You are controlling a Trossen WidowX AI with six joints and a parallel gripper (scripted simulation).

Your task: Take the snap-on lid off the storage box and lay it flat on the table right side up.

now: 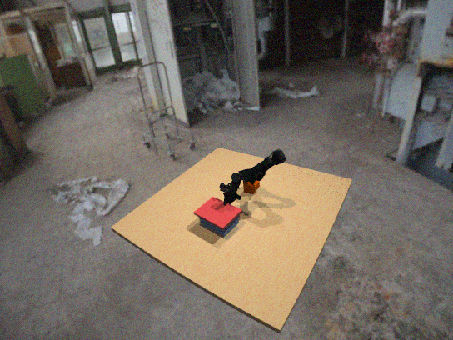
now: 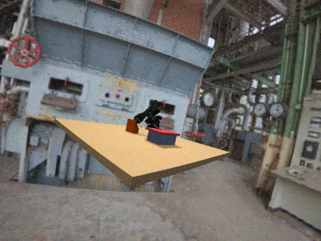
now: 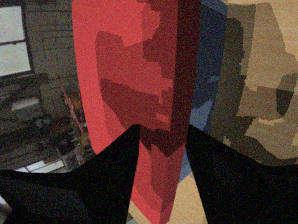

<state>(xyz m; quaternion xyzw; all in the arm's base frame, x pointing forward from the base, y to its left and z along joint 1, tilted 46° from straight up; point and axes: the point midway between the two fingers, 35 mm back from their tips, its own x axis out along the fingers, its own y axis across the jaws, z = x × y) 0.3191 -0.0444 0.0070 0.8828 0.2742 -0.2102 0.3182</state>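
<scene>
Red lid (image 1: pixel 218 212) (image 2: pixel 163 132) (image 3: pixel 122 75) | between fingers of gripper (image 1: pixel 226 203) (image 2: pixel 153 127) (image 3: pixel 161 129) | on blue box (image 1: pixel 219 229) (image 2: pixel 161 139) (image 3: pixel 207 75)

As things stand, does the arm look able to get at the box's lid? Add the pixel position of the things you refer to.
Yes, it seems so: the gripper (image 1: pixel 225 203) (image 2: pixel 154 127) (image 3: pixel 161 129) is already shut on the edge of the red lid (image 1: pixel 218 213) (image 2: pixel 163 131) (image 3: pixel 120 60), with nothing visible lying on top.

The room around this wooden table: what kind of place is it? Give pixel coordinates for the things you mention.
Probably an old, disused factory or boiler house: pressure gauges (image 2: pixel 277 109) on the pipework, a red handwheel (image 2: pixel 24 52) on big blue-grey machinery (image 2: pixel 100 69), and a bare, dirty floor (image 1: pixel 83 287) (image 2: pixel 74 215).
</scene>
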